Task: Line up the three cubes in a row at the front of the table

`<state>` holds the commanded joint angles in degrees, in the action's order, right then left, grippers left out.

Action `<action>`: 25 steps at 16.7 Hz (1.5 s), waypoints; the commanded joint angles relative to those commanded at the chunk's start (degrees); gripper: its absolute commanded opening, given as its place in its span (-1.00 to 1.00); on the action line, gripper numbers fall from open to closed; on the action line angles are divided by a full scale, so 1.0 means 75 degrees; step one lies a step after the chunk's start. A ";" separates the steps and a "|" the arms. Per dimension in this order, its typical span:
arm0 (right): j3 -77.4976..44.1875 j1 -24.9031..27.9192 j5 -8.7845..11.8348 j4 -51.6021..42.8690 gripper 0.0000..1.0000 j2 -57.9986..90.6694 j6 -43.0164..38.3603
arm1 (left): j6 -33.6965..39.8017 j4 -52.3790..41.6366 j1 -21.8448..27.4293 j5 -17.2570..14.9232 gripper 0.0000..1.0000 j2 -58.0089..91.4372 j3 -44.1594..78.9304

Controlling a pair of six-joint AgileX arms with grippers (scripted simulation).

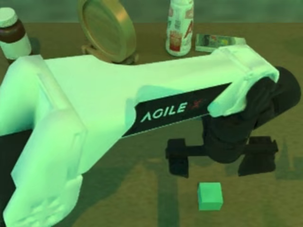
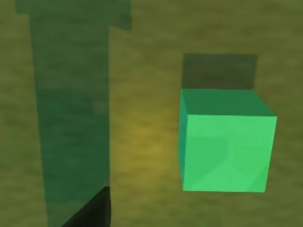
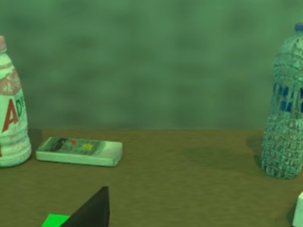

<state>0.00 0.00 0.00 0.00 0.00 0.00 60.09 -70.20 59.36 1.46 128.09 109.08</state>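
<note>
Progress looking early: you are seeing one green cube [image 1: 210, 196] lying loose near table [image 1: 142, 198] front edge, no row forming; left gripper [image 1: 221, 156] hovering just behind it, fingers spread, gripping nothing; another green cube, right gripper only partly showing

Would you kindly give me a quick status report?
Left gripper open above green cube, holding nothing. Cube on table. Nothing blocking it.
</note>
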 joint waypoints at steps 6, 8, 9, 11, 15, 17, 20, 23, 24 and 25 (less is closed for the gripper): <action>-0.0232 0.0029 -0.0007 -0.0164 1.00 0.0232 -0.0062 | -0.0044 0.0162 -0.0090 0.0014 1.00 -0.0203 -0.0237; -0.0764 0.0101 -0.0012 -0.0520 1.00 0.0766 -0.0193 | -0.0151 0.0493 -0.0409 0.0043 1.00 -0.0752 -0.0758; -0.1156 0.0155 -0.0013 -0.0770 1.00 0.1160 -0.0282 | -0.0232 0.0721 -0.0631 0.0058 1.00 -0.1147 -0.1121; -0.2157 0.0294 -0.0007 -0.1391 1.00 0.2192 -0.0497 | -0.0456 0.1281 -0.1183 0.0086 1.00 -0.2172 -0.2023; -0.4683 0.0645 0.0003 -0.2977 1.00 0.5121 -0.1012 | -0.1243 0.2716 -0.2596 0.0118 1.00 -0.5073 -0.4433; -0.6054 0.0832 -0.0001 -0.3867 1.00 0.6866 -0.1289 | -0.1846 0.3538 -0.3389 0.0120 1.00 -0.6779 -0.5871; -0.8172 0.1118 -0.0021 -0.5281 1.00 0.9675 -0.1728 | -0.2984 0.4828 -0.4597 0.0107 1.00 -0.9399 -0.8132; -1.0114 0.1382 -0.0043 -0.6595 1.00 1.2225 -0.2143 | -0.4278 0.6088 -0.5713 0.0070 1.00 -1.1853 -1.0278; -1.0727 0.1466 -0.0049 -0.7009 1.00 1.3000 -0.2278 | -0.4715 0.6484 -0.6044 0.0052 1.00 -1.2581 -1.0921; -1.1271 0.1540 -0.0053 -0.7371 1.00 1.3666 -0.2399 | -0.5151 0.6870 -0.6355 0.0029 1.00 -1.3253 -1.1507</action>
<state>-84.53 11.55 -0.39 -55.28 102.50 -17.99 21.46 -18.67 11.69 1.68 28.69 22.78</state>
